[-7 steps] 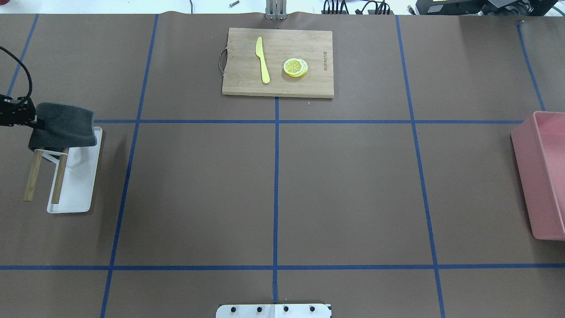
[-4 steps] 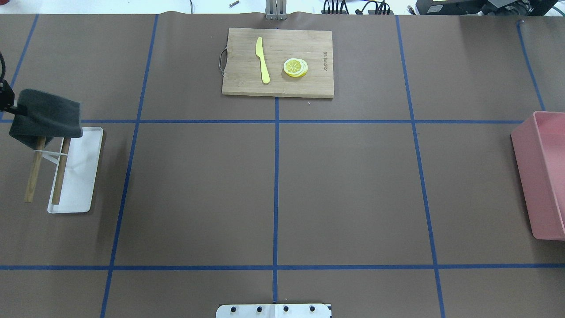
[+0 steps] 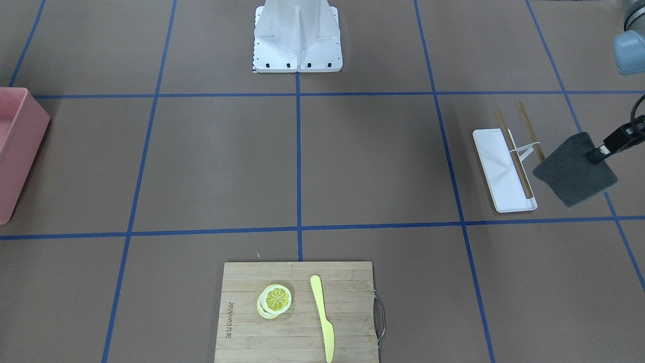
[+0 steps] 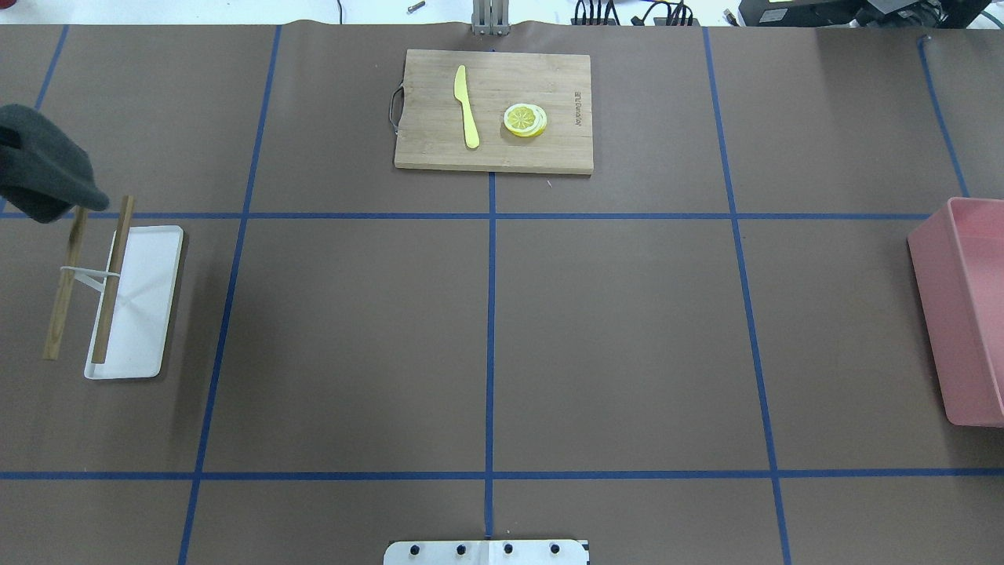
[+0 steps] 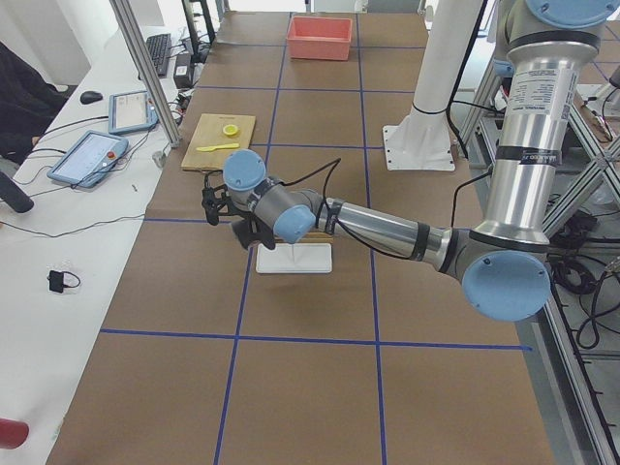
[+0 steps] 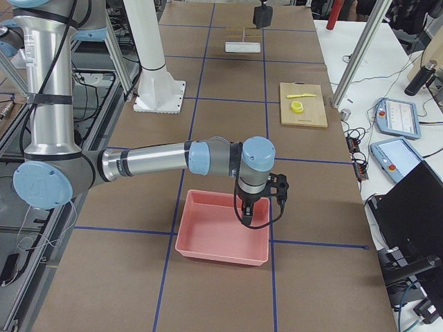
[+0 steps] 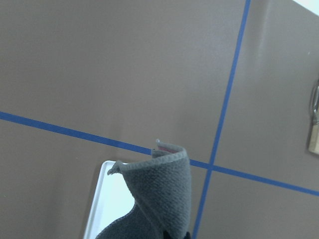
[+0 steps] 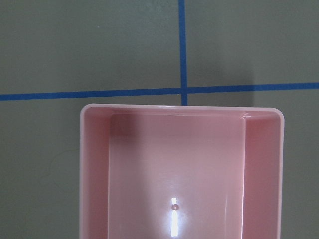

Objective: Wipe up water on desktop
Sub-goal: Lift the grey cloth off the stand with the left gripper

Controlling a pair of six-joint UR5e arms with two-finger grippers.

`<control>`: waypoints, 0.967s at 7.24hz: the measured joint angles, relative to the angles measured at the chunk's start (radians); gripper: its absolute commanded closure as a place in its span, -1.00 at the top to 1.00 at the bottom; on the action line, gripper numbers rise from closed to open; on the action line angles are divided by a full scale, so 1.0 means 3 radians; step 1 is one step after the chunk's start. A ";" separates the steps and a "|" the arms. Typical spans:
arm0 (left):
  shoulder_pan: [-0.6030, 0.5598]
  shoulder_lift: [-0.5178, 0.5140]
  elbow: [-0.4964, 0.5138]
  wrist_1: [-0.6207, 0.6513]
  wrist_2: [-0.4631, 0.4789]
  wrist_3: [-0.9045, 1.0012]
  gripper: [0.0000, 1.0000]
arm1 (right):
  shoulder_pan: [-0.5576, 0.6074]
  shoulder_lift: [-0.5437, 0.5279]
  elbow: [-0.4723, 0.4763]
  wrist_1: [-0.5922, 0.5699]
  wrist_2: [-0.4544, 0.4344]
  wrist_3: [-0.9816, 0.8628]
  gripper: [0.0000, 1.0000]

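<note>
Robotics lab: tape-gridded desktop (image 4: 627, 314), teach pendants (image 5: 87, 158), aluminium frame post (image 5: 145, 68) alongside

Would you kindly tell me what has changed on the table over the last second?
The left gripper, holding the grey cloth, has carried it off the wooden rack, further to the robot's left and slightly away from the robot; the rack's bars now show more. The white tray, cutting board, knife, lemon slices and pink bin have not moved.

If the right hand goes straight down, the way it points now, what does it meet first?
Most likely the floor of the pink bin: the right hand hangs pointing down over it, with nothing between. Its height above the floor is unclear.
</note>
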 measured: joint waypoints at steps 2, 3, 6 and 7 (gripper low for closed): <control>0.0220 -0.0470 -0.0019 0.0110 0.0103 -0.1170 -1.00 | -0.0119 -0.0002 0.0125 0.0417 0.0069 0.0011 1.00; 0.0413 -0.0653 -0.0026 0.0122 0.0297 -0.1634 -1.00 | -0.0235 0.0017 0.0146 0.0654 0.0094 0.0037 1.00; 0.1004 -0.1056 -0.0043 0.0130 0.0864 -0.2714 -1.00 | -0.0727 0.0431 0.0225 0.1300 0.0144 0.0525 1.00; 0.1161 -0.1185 -0.0044 0.0136 0.0992 -0.3024 -1.00 | -0.0912 0.0588 0.0251 0.1581 0.0123 0.0815 1.00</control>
